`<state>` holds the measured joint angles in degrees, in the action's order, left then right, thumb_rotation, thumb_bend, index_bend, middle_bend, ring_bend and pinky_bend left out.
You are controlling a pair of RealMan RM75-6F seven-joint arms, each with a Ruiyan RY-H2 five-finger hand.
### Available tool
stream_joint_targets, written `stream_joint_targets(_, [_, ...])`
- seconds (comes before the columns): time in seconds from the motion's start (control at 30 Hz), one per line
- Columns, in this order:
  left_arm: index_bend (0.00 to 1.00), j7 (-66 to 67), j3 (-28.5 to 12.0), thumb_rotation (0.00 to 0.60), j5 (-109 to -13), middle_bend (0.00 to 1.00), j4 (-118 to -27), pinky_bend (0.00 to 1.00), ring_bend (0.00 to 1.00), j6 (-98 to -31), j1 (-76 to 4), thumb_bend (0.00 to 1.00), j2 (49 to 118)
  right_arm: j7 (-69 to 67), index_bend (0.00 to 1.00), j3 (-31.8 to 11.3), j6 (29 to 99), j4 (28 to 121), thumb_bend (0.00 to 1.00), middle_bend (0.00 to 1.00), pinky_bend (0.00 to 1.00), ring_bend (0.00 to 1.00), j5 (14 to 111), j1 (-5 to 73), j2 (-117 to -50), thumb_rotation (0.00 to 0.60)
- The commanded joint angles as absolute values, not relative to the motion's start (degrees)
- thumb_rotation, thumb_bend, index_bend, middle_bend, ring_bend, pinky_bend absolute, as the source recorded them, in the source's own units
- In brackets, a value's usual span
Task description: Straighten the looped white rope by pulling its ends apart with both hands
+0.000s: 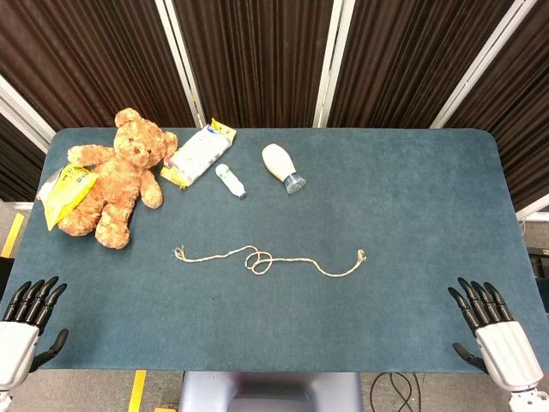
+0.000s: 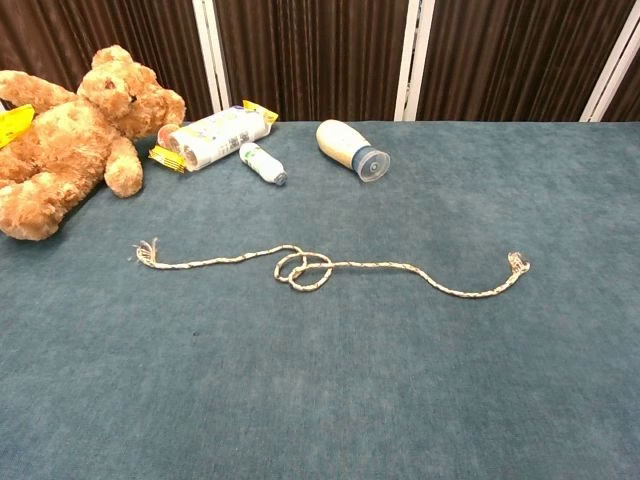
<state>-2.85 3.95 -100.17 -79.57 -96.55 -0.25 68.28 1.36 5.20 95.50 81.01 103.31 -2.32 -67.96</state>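
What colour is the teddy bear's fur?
The teddy bear has golden-brown fur with a paler snout. The chest view shows it best.

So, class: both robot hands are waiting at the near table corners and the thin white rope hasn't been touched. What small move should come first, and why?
Probably bring the open left hand toward the frayed left end of the thin white looped rope, and the right hand toward the other end; both ends lie free, far from either hand.
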Motion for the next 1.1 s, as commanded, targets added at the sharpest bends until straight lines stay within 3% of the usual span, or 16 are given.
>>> stream_joint_targets(0.03, [0.0,-2.7,4.0,0.6,-100.3,0.0,-79.6,0.03,0.0,-96.4,-0.3,0.39,68.3,1.3,0.0,5.2,95.5,81.0,0.24,0.0,0.0,0.0,103.3,-2.3,-67.9,0.6])
stream_joint_targets(0.27, [0.0,-1.5,4.2,0.6,-102.5,0.0,-80.1,0.03,0.0,-92.0,-3.7,0.39,70.0,2.2,0.0,5.2,95.1,81.1,0.24,0.0,0.0,0.0,103.4,-2.2,-68.5,0.6])
stream_joint_targets(0.63, [0.01,-0.3,-0.8,0.6,-96.7,0.0,-82.5,0.1,0.0,-70.7,-17.7,0.41,74.9,4.7,0.0,4.6,93.3,80.2,0.24,0.0,0.0,0.0,102.6,-1.5,-70.4,0.6])
stream_joint_targets(1.1, [0.28,0.5,-5.5,0.6,-89.3,0.0,-69.8,0.1,0.0,-63.7,-25.4,0.41,89.2,6.5,0.0,3.6,89.7,80.0,0.24,0.0,0.0,0.0,99.6,-0.3,-71.7,0.6])
